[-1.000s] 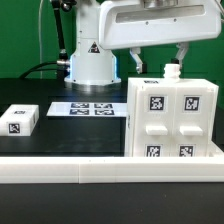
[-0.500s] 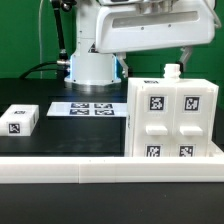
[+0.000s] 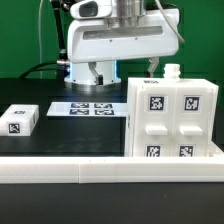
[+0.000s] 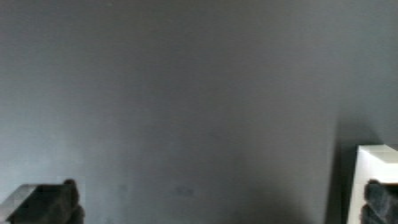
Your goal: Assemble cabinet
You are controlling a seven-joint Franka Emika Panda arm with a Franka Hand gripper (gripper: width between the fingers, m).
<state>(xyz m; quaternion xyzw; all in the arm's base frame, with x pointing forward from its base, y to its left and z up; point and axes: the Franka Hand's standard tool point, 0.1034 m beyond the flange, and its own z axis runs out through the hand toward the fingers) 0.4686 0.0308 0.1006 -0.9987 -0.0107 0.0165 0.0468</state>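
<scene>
The cabinet (image 3: 170, 120) is a large white box at the exterior view's right. Its front shows two panels with four tags, and a small white piece (image 3: 172, 71) stands on top. My gripper (image 3: 150, 68) hangs behind the cabinet's top left corner, above the table, with both fingers in sight below the wide white hand (image 3: 120, 40). In the wrist view the gripper (image 4: 214, 200) looks down on bare dark table. One dark fingertip (image 4: 50, 200) and a pale edge on the opposite side (image 4: 377, 185) stand far apart with nothing between them.
A small flat white tagged block (image 3: 20, 120) lies at the exterior view's left. The marker board (image 3: 90, 108) lies in the middle in front of the robot base (image 3: 92, 68). A long white rail (image 3: 100, 170) runs along the front.
The hand has turned and shifted toward the exterior view's left. The two fingers that hung spread above the cabinet's top are still in sight below the hand. The cabinet and block have not moved.
</scene>
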